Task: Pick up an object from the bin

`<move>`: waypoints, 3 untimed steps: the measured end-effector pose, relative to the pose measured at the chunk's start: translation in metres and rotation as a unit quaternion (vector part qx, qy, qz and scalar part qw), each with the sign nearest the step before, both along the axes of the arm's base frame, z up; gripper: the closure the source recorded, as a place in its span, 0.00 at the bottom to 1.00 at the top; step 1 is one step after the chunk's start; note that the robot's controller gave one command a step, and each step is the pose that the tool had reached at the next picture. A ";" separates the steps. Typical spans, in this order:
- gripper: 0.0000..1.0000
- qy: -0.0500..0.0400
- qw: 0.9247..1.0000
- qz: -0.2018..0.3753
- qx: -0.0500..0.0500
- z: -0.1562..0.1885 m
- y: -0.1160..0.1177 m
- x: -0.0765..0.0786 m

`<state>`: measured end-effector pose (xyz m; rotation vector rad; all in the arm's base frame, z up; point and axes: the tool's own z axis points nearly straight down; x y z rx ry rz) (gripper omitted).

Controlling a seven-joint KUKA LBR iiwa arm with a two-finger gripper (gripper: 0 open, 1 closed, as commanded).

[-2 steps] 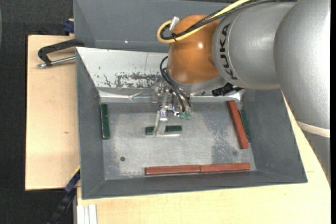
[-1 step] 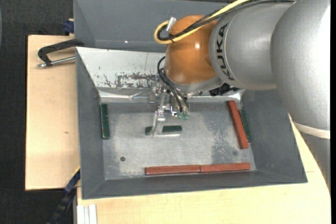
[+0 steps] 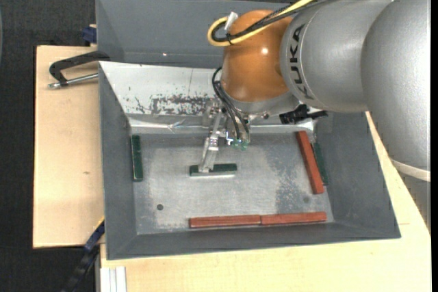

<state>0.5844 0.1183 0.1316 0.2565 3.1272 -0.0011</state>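
My gripper (image 3: 222, 155) hangs under the orange wrist cover near the middle of the bin, open, with nothing between its fingers. Its longer silver finger (image 3: 208, 152) reaches down to the left end of a short dark green bar (image 3: 217, 171) that lies flat on the bin floor. The other finger (image 3: 237, 141) ends higher up and to the right, above the bar.
A second dark green bar (image 3: 137, 157) lies along the left wall. Two red-brown bars (image 3: 256, 219) lie end to end along the front wall, and another red-brown bar (image 3: 309, 162) lies along the right wall. A small dark speck (image 3: 159, 208) sits front left.
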 end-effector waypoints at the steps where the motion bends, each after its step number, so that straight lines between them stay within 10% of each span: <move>1: 0.00 -0.001 0.999 0.052 0.002 -0.030 -0.036 -0.020; 2: 1.00 0.000 0.996 0.086 0.001 -0.061 -0.038 -0.010; 3: 1.00 0.000 0.996 0.086 0.001 -0.061 -0.038 -0.010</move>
